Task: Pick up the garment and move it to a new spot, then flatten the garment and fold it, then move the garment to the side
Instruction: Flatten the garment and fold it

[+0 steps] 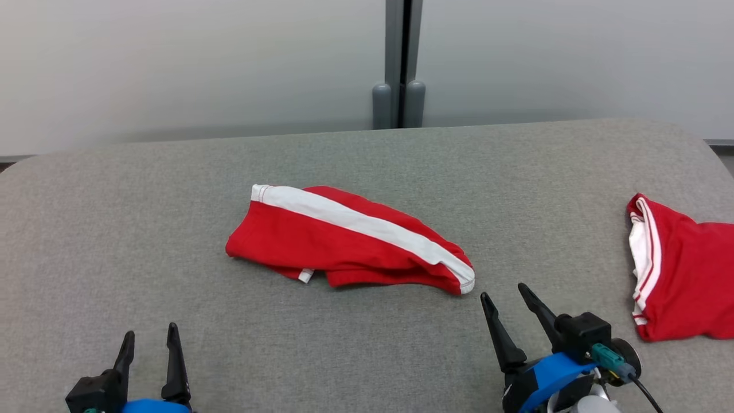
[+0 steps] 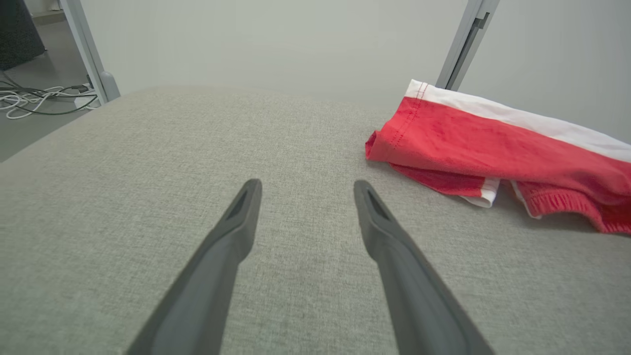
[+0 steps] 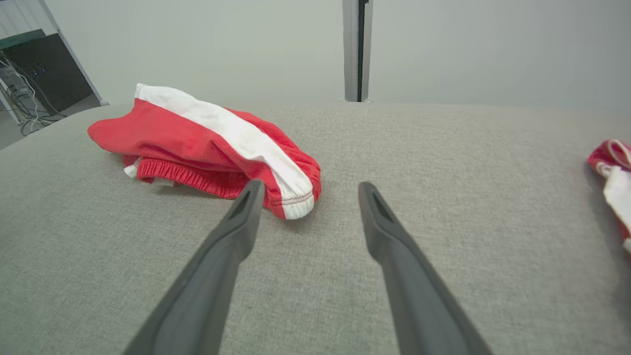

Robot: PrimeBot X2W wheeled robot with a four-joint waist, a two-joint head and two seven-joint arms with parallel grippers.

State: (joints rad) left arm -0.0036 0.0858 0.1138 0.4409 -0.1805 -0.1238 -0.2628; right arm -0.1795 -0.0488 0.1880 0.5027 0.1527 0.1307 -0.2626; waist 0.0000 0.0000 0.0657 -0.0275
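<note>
A pair of red shorts with a white side stripe lies bunched in the middle of the grey padded table. The same shorts lie to the right in the left wrist view, and the shorts fill the upper left of the right wrist view. My left gripper is open near the table's front left, well short of the shorts. My right gripper is open just in front of the shorts' right end, its fingers empty. In its own view the right gripper has its left fingertip beside the white hem.
A second red and white garment lies at the table's right edge, and this garment also sits at the right in the right wrist view. A grey post stands behind the table against pale wall panels. Cables lie on the floor.
</note>
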